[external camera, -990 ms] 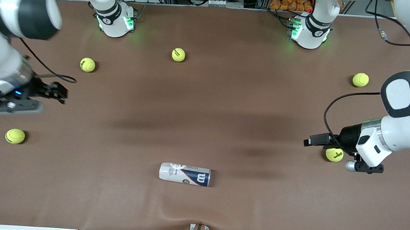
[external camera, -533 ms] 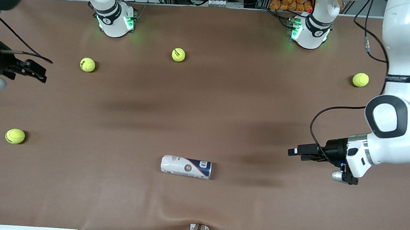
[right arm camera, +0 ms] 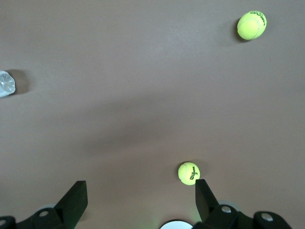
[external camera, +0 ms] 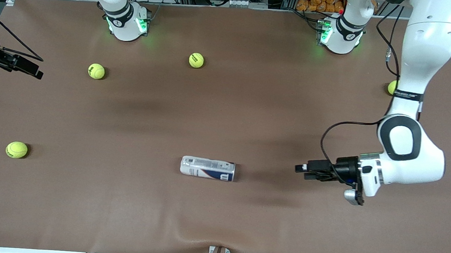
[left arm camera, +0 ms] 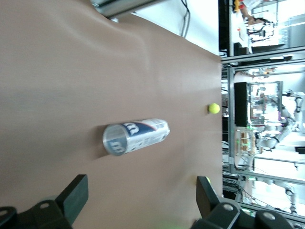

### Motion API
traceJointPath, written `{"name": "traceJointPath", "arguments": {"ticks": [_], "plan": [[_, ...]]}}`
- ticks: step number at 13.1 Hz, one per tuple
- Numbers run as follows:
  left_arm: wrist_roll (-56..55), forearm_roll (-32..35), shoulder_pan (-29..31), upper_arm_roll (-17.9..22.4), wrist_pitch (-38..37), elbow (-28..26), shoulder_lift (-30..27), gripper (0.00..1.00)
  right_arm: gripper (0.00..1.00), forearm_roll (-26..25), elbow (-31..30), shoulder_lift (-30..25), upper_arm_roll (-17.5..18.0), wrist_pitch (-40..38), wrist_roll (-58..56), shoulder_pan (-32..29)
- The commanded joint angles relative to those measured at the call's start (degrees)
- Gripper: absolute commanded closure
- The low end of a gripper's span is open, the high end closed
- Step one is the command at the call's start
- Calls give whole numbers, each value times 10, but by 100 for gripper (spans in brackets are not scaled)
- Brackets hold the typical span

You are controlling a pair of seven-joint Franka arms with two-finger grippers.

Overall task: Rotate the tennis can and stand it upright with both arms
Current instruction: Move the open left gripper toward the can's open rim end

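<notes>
Left gripper (external camera: pixel 301 170) hangs at the middle right of the front view, over bare table mat (external camera: pixel 226 114), fingers (left arm camera: pixel 74 195) spread wide and nothing between them, pointing along the table at the tennis can (external camera: pixel 207 168). That can lies flat on its side at lower centre, well apart from the gripper, its long axis running across the frame and its navy-labelled end toward the left arm (external camera: pixel 412 115). From the left wrist view the can's (left arm camera: pixel 136 137) round clear end faces the camera, sitting between the two spread fingers but well off from them. Over at the upper left edge of the front frame, the right gripper (external camera: pixel 27 69) is over the mat's edge, its fingers (right arm camera: pixel 74 198) wide apart too, empty. Yellow-green tennis balls dot the mat: one (external camera: pixel 16 149) at lower left, one (external camera: pixel 96 71) at upper left, one (external camera: pixel 196 60) at top centre, and one (external camera: pixel 391 87) half hidden by the left arm at upper right.
</notes>
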Motion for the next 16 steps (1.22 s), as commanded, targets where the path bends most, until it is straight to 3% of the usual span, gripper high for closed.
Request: {"name": "traceJointPath", "arguments": {"ticks": [1,7,11,16], "plan": [[33,-55,-19,2,7,5,23,0,0,-27,20,-8,2,-11,-35,-3],[75,-93,-43,0,7,-12,34,0,0,-27,27,4,0,-5,-61,-26],[167,-166,-60,1,8,-7,88,0,0,-22,26,8,1,-6,-61,-26],[200,-171,-92,1,55,3,108,0,0,-22,25,13,0,-9,-64,-30]]}}
